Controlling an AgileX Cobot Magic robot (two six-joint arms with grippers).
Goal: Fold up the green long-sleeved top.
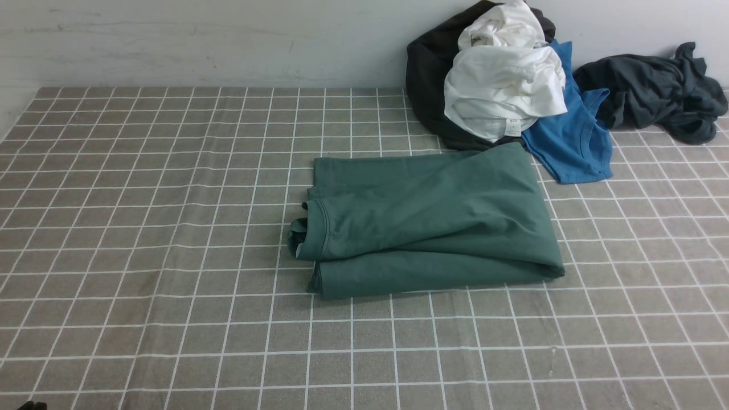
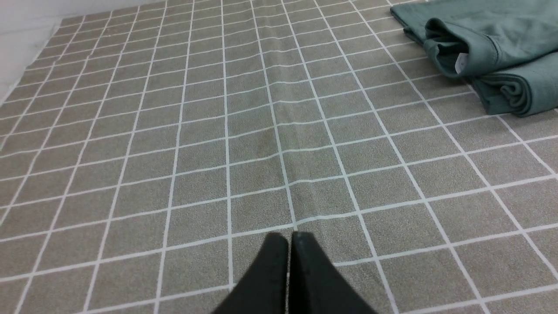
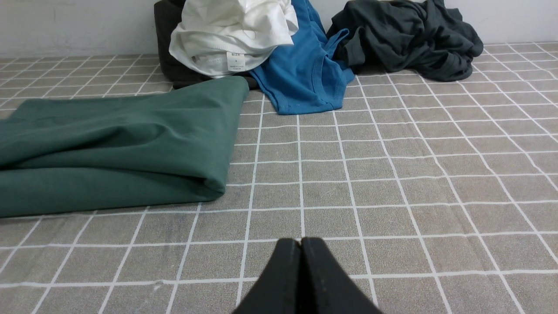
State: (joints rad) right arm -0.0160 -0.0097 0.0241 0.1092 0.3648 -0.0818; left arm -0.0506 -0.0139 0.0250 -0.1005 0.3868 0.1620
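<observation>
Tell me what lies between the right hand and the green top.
Only bare checked tablecloth, as the right wrist view shows, between the shut right hand and the green top.

The folded long-sleeved top (image 1: 433, 219) lies near the middle of the checked tablecloth (image 1: 142, 228), collar end to the left. Behind it to the right, against the wall (image 1: 199, 40), sits a clothes pile (image 1: 501, 85), touching its far corner. A crumpled garment (image 1: 655, 91) lies further right.

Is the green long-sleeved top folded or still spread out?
Folded. The dark green cotton long-sleeved top lies as a compact layered rectangle on the checked tablecloth, collar at one end, no sleeves sticking out.
</observation>
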